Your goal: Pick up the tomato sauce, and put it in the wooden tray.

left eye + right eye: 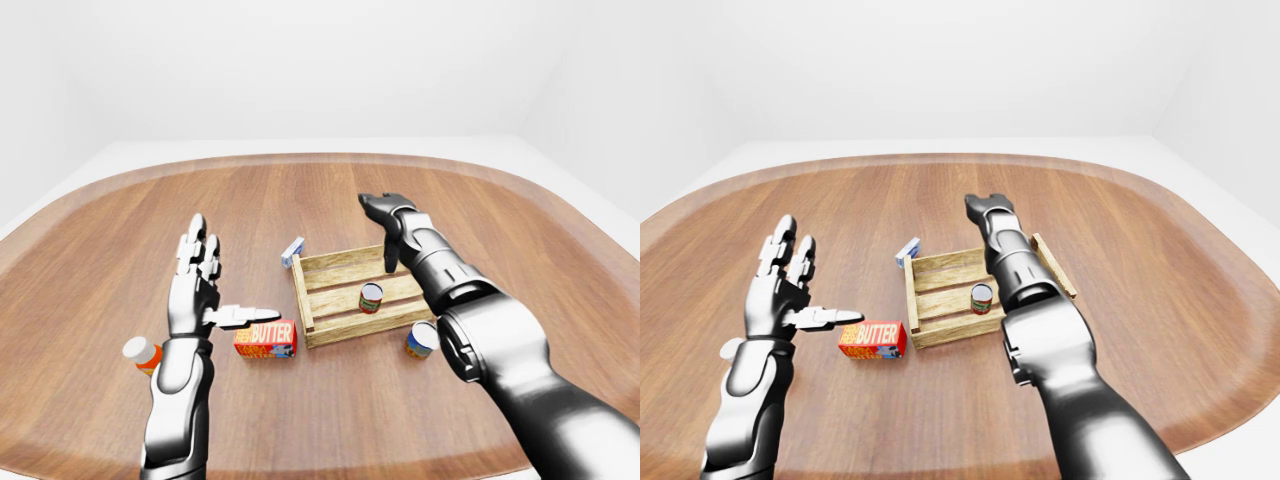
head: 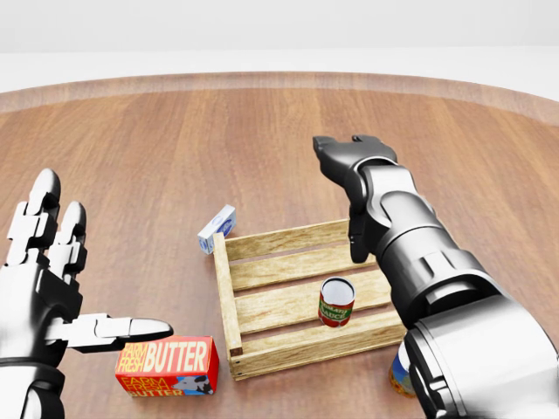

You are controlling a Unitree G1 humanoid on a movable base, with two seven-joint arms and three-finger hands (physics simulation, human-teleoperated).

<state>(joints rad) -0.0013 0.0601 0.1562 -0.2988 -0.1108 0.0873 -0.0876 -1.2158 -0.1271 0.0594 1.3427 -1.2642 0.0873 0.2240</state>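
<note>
Two hands: both empty, and the tomato sauce stands alone inside the wooden tray.
Orange-capped bottle (image 1: 143, 353): lies on the wooden table (image 1: 120, 215) at the far left of the left-eye view, beside the left forearm.
Left hand (image 2: 48, 292): raised at the left edge of the head view, fingers spread wide and upright, thumb pointing right above the butter box; it holds nothing.
Butter box (image 2: 167, 366): red and yellow, flat on the table just left of the tray's near-left corner.
Small blue-and-white carton (image 2: 217, 229): lies on the table close by the tray's upper-left corner.
Wooden tray (image 2: 225, 297): slatted crate in the middle of the head view.
Tomato sauce (image 2: 336, 302): upright can on the tray's slats, right of centre, clear of both hands.
Right hand (image 2: 348, 160): held above the tray's upper rail, well apart from the can, fingers loosely parted, gripping nothing.
Blue-labelled can (image 1: 421, 340): on the table just in front of the tray's near side, towards its right end, partly hidden by the right arm.
</note>
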